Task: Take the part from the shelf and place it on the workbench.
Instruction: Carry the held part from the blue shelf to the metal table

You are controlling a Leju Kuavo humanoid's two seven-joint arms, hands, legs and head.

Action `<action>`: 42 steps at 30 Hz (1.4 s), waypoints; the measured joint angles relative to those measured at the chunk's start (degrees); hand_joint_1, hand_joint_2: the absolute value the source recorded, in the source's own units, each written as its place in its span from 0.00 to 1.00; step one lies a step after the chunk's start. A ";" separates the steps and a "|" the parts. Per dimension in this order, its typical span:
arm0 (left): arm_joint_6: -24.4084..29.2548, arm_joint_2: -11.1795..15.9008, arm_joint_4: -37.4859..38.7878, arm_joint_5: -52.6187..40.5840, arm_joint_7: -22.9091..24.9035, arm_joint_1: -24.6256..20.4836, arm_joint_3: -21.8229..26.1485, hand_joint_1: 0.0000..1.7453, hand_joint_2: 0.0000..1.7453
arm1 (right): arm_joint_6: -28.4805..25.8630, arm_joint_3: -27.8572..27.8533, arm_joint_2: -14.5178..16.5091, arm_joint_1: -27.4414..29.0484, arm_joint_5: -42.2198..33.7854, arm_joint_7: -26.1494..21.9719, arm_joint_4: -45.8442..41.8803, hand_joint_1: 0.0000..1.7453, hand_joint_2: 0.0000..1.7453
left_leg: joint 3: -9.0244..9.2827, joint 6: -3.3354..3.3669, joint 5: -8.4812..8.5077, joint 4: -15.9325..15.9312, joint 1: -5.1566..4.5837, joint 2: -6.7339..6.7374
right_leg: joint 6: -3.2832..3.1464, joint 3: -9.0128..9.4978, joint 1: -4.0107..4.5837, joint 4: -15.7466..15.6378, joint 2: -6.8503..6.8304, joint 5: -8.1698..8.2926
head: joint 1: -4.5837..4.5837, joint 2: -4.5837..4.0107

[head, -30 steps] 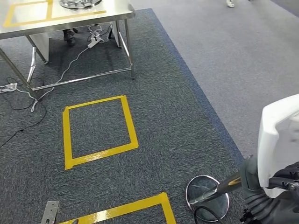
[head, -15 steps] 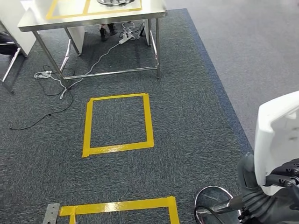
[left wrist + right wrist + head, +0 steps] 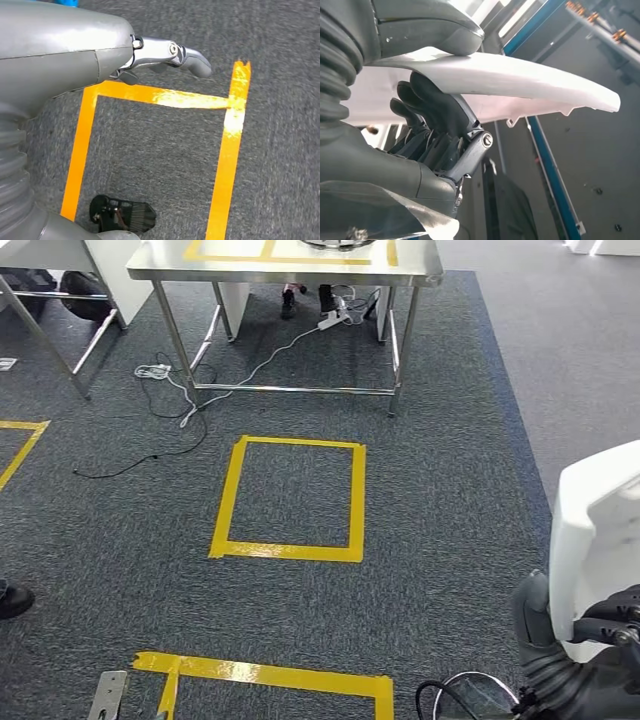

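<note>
A large white plastic part (image 3: 596,530) stands at the right of the head view, gripped from below by my dark right hand (image 3: 596,660). Seen from the right wrist, the fingers (image 3: 433,115) curl under the white part (image 3: 531,82) and the thumb lies over it. The steel workbench (image 3: 287,268), marked with yellow tape, stands at the far end of the carpet, well ahead of me. My left hand (image 3: 75,50) hangs over the floor holding nothing, its fingers (image 3: 170,52) stretched out.
A yellow tape square (image 3: 287,551) marks the dark carpet between me and the workbench, with another tape line (image 3: 264,675) nearer. Cables (image 3: 173,390) and a person's shoes (image 3: 289,305) lie under the workbench. A shoe (image 3: 11,598) shows at the left edge. A round metal base (image 3: 468,700) sits by my right side.
The camera has turned: the workbench and tape square have slid from the left toward the middle of the view. The white part stays in my right hand.
</note>
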 joint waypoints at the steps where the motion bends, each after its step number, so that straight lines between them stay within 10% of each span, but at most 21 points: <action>1: -0.01 0.00 0.01 0.01 0.01 -0.07 -0.05 0.00 1.00 | 0.00 0.01 -0.01 -0.02 -0.04 0.00 0.05 1.00 1.00 | 0.05 0.01 -0.03 0.07 0.06 -1.60 | 0.07 -1.17 -0.17 0.98 1.17 0.91 | 0.11 0.00; 4: 0.00 0.01 -0.01 0.05 0.03 -0.15 -0.08 0.00 1.00 | 0.00 0.04 -0.01 -0.03 -0.16 0.00 0.13 1.00 1.00 | -0.24 -0.72 -0.27 0.61 0.15 -4.17 | -0.22 2.69 -0.69 -9.00 4.67 5.95 | 0.09 0.00; 7: 0.02 0.15 -0.01 0.09 0.04 0.03 -0.08 0.00 1.00 | 0.00 0.13 -0.01 -0.10 -0.32 -0.03 0.27 1.00 1.00 | -0.99 -1.84 0.02 0.73 0.39 -5.90 | -1.01 3.64 -0.64 -10.45 4.72 5.92 | 0.06 0.01; 12: 0.04 0.16 0.01 0.22 0.06 -0.12 -0.10 0.00 1.00 | 0.00 0.24 0.01 -0.12 -0.41 -0.07 0.35 1.00 1.00 | -5.85 -3.32 -5.25 10.91 0.39 -0.02 | -2.54 4.53 -0.75 -11.15 0.64 5.87 | -0.93 0.00; 15: 0.04 0.17 0.01 0.26 0.08 -0.02 -0.09 0.00 1.00 | 0.00 0.29 0.01 -0.14 -0.63 -0.07 0.50 1.00 1.00 | -8.92 -3.77 -6.53 17.02 0.70 1.04 | -2.56 4.80 -0.67 -11.12 -1.63 5.48 | -0.96 0.00; 18: 0.02 0.22 0.02 0.35 0.11 0.12 -0.08 0.00 1.00 | 0.00 0.38 0.01 -0.16 -1.18 -0.09 0.66 1.00 1.00 | -3.91 -3.43 -1.23 7.41 0.71 1.86 | -2.09 5.49 -0.66 -11.14 -2.97 4.97 | -0.95 0.00; 21: -0.05 0.19 0.02 0.76 0.28 0.22 -0.07 0.00 1.00 | 0.00 0.45 -0.01 -0.13 -2.30 -0.21 0.98 1.00 1.00 | -0.67 -2.95 0.22 0.84 0.39 2.78 | -1.62 5.51 -0.24 -10.95 -3.40 4.58 | -0.89 0.00; 42: -0.31 0.14 0.02 1.34 0.37 0.44 -0.05 0.00 1.00 | 0.00 0.63 0.02 0.84 -4.80 -1.11 2.68 1.00 1.00 | -0.52 -2.04 -0.18 0.73 0.16 2.81 | -0.63 6.11 -0.23 -12.14 -3.28 4.94 | -0.87 0.00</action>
